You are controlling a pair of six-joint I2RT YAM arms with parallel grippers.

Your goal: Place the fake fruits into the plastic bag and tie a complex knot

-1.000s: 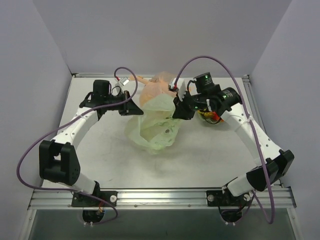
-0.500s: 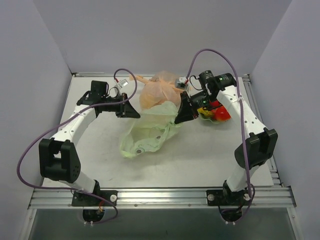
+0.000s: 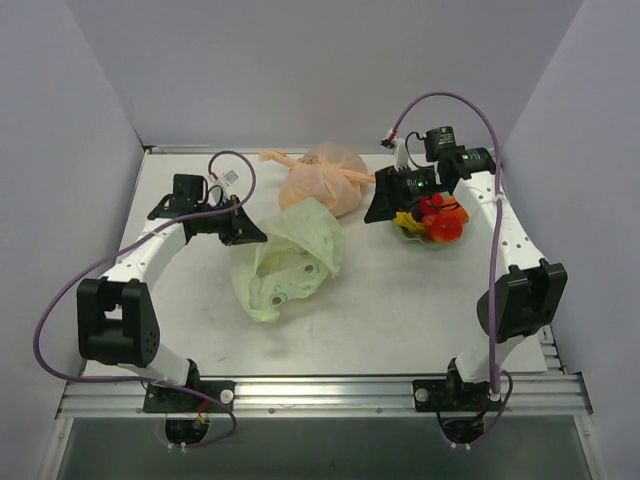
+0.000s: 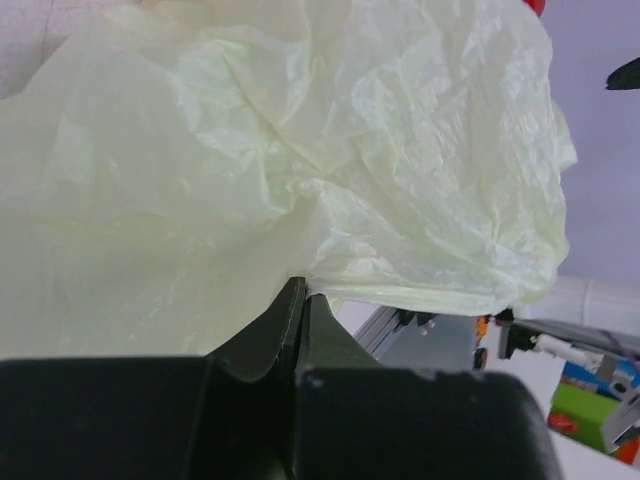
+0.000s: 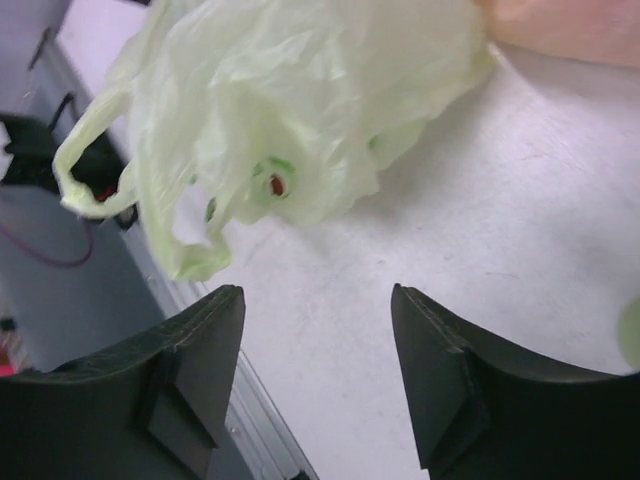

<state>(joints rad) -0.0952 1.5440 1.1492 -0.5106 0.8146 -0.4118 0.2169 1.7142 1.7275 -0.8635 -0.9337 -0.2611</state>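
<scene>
The plastic bag (image 3: 285, 262), pale green and crinkly, lies slumped on the table with its mouth toward the front. My left gripper (image 3: 252, 234) is shut on the bag's left edge; in the left wrist view the film (image 4: 300, 150) fills the frame and is pinched at the fingertips (image 4: 292, 292). My right gripper (image 3: 374, 210) is open and empty, apart from the bag, just left of the fake fruits (image 3: 436, 222). The red round ones, yellow bananas and an orange one sit in a pale green dish. In the right wrist view the bag (image 5: 290, 110) lies beyond the gripper (image 5: 318, 295), a handle loop (image 5: 95, 150) hanging at its left.
A peach-orange knotted bag (image 3: 325, 178) sits at the back centre, touching the green bag's top; it also shows in the right wrist view (image 5: 570, 25). Grey walls enclose the table on three sides. The metal rail (image 3: 320, 392) runs along the near edge.
The right gripper has opened, let go of the bag and swung right toward the dish. The bag has sagged and shifted left with the left gripper still holding it.
</scene>
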